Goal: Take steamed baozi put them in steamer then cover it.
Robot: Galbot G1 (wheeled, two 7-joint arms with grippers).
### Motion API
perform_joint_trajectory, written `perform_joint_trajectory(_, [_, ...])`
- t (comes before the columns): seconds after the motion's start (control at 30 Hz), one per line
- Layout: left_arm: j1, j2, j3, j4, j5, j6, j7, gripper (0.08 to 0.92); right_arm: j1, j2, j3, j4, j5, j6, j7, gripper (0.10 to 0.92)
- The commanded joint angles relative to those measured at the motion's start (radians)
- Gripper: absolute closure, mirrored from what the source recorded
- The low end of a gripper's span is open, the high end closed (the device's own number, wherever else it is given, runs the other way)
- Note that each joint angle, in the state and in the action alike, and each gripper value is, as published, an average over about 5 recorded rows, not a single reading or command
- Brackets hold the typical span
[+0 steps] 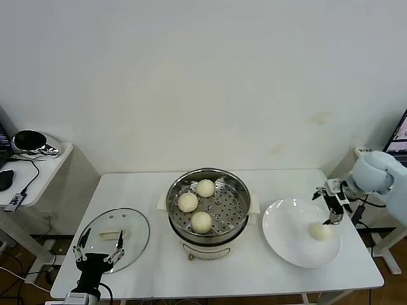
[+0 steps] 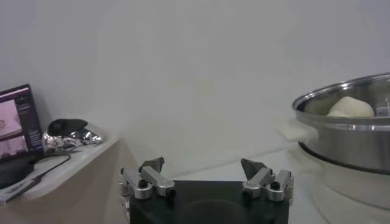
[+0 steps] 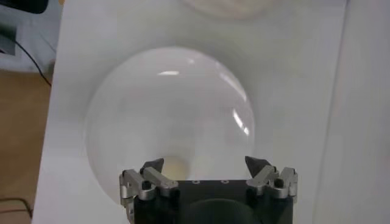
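A: Buns?
B: Three buns [image 1: 201, 220] sit in the steamer [image 1: 208, 213] on its holed tray, one at the near edge, two toward the back and left. A fourth bun [image 1: 320, 231] lies on the plate [image 1: 289, 238], right part of it.

A: Where's the steamer?
B: Middle of the table [image 1: 146, 184], uncovered. Plate just beside it on the right, not touching as far as I can see. Lid [image 1: 116, 231] lies flat on the table at the left, near the front edge, apart from the steamer.

A: Right gripper?
B: Right gripper [image 1: 332, 204] is over the plate's right side, fingers spread, tips well above the fourth bun. Not gripping it. No contact. In the right wrist view the bun [image 3: 175, 165] shows between the spread fingers [image 3: 152, 166], pale on the plate [image 3: 164, 115].

A: Left gripper?
B: Left gripper [image 1: 98, 248] is well above the table's front left, over the lid's near edge, fingers spread, nothing between them. The left wrist view shows its fingers [image 2: 152, 165] apart, with the steamer [image 2: 347, 131] off to one side and a bun [image 2: 350, 108] peeking over the rim.

A: Anything else?
B: Side desk [image 1: 39, 170] far left with cables and a dark object on it.
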Motion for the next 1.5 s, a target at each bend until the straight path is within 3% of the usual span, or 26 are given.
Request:
perform_joint_trajectory(0.03, [-0.001, 0.001, -0.001, 0.001, 0.0, 0.002, 0.001, 0.177, -0.267, 0.04, 0.204, -0.119, -0.106, 0.009, 0.012, 0.203])
perform_joint_trajectory(0.7, [0.0, -0.002, -0.006, 0.005, 0.001, 0.003, 0.002, 0.177, -0.259, 0.205, 0.202, -0.279, -0.18, 0.04, 0.058, 0.205])
perform_joint_trajectory(0.93, [0.002, -0.007, -0.006, 0.005, 0.002, 0.003, 0.001, 0.177, -0.251, 0.217, 0.203, -0.291, -0.19, 0.035, 0.059, 0.301])
perform_joint_trajectory(1.13, [0.004, -0.006, -0.01, 0.005, 0.001, 0.002, 0.001, 0.177, -0.231, 0.19, 0.196, -0.263, -0.179, 0.032, 0.051, 0.391])
perform_joint_trajectory(1.5, [-0.002, -0.002, -0.008, 0.001, -0.001, 0.002, 0.002, 0.177, 0.119, 0.045, -0.089, -0.037, 0.034, -0.069, 0.022, 0.43])
